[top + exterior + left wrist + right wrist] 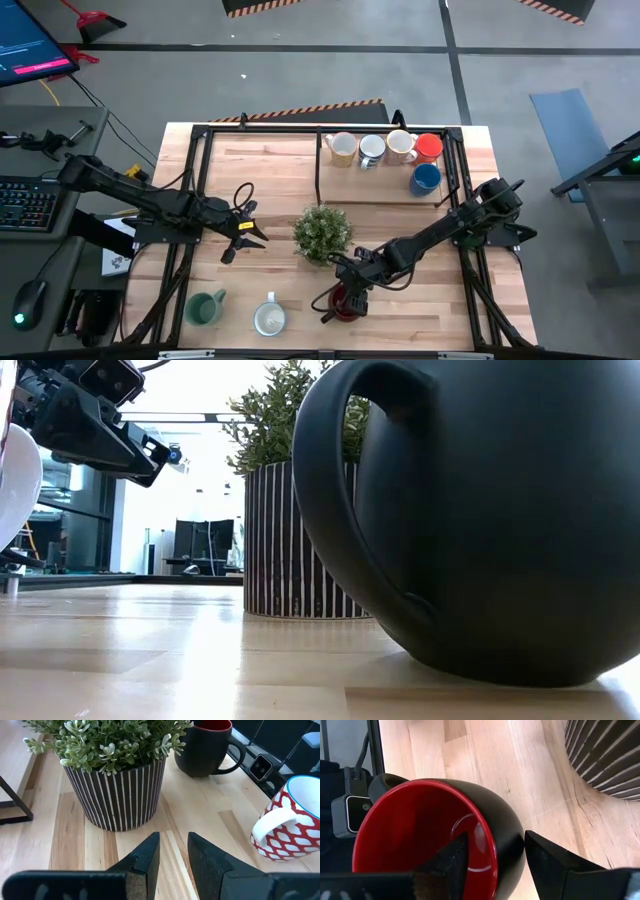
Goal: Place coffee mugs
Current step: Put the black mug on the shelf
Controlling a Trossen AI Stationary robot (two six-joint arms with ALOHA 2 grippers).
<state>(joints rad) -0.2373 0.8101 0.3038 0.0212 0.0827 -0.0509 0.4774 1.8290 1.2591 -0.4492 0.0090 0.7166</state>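
Eight mugs show on the table, and one is in a grip: the black mug with the red inside stands at the near edge with the right gripper over its rim, one finger inside the bowl, the other outside against the wall, jaws partly open across that wall. Just beyond those jaws stands the striped pot of the plant. Ahead of the left gripper, whose jaws hang apart with a narrow gap and nothing between them, is that same pot. To one side of them sits a red-patterned white mug. A green mug stands near it. Five more mugs cluster at the far right corner, well apart from both jaws.
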